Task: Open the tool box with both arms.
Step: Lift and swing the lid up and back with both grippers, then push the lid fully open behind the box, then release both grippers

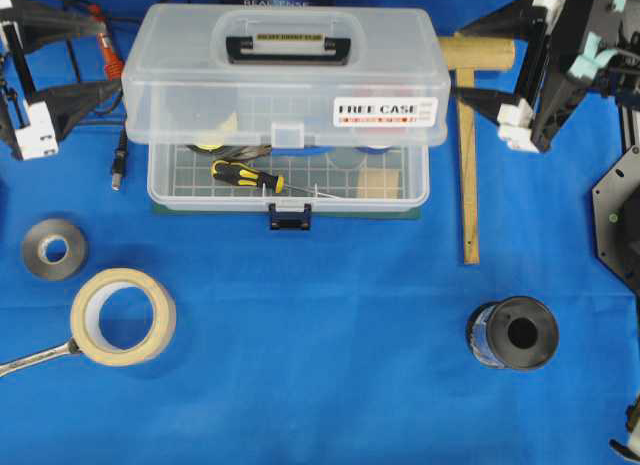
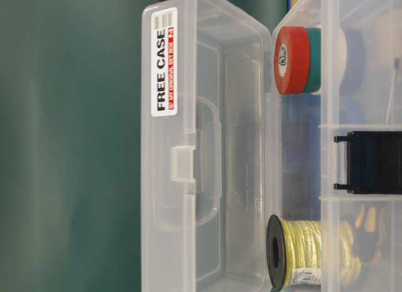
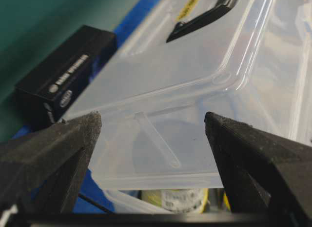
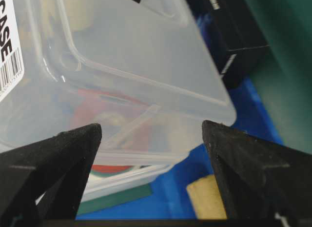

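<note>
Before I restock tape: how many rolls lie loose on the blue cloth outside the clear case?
2: a grey tape roll at the left and a larger cream masking-tape roll just below it. More sit inside the case, partly hidden.

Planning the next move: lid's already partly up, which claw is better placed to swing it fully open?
Neither clearly, slight lean right. Left claw and right claw both stand open beside the raised lid ends, holding nothing; the right looks nearer its lid end.

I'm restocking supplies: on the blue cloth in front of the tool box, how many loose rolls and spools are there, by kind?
Tape rolls: 2, the grey tape roll and the cream tape roll
Spools: 1, the black spool
Total: 3
</note>
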Available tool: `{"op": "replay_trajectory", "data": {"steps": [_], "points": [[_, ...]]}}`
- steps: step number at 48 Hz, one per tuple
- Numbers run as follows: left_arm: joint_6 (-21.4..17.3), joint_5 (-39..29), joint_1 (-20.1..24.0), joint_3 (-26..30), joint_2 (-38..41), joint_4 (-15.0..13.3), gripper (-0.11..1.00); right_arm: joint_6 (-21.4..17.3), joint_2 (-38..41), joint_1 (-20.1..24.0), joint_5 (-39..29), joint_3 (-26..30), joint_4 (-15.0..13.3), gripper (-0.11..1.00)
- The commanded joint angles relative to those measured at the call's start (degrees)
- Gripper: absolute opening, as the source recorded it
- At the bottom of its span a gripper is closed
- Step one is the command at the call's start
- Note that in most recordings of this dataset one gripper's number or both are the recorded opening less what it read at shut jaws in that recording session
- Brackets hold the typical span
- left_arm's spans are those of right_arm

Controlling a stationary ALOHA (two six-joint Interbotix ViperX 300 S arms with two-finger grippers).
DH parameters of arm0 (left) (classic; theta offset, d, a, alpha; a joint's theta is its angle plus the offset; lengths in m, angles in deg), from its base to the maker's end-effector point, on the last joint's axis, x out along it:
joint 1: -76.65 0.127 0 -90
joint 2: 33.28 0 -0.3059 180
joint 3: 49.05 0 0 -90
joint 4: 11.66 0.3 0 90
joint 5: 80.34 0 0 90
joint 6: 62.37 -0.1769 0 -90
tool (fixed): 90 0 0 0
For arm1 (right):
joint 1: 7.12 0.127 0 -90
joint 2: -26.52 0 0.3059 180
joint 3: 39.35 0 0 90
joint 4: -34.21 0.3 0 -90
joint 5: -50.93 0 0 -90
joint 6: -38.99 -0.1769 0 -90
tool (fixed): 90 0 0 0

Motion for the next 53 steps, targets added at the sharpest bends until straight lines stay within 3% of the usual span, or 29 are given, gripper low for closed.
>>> {"op": "replay_trajectory", "data": {"steps": [1,26,53], "points": [[-0.2,1.1,0.6,1.8,0.8,0.2,0.87,-0.3,0.1,-0.9,1.6,3.3,0.2,0.85],[-0.2,6.9,8.1,2.2,1.6,0.2,0.87,-0.4,1.1,-7.7,3.0,3.9,0.2,0.85],[-0.3,9.4,12.7,6.6,14.3,0.2,0.87,-0.4,4.6,-12.0,4.1,5.4,0.2,0.85]]}}
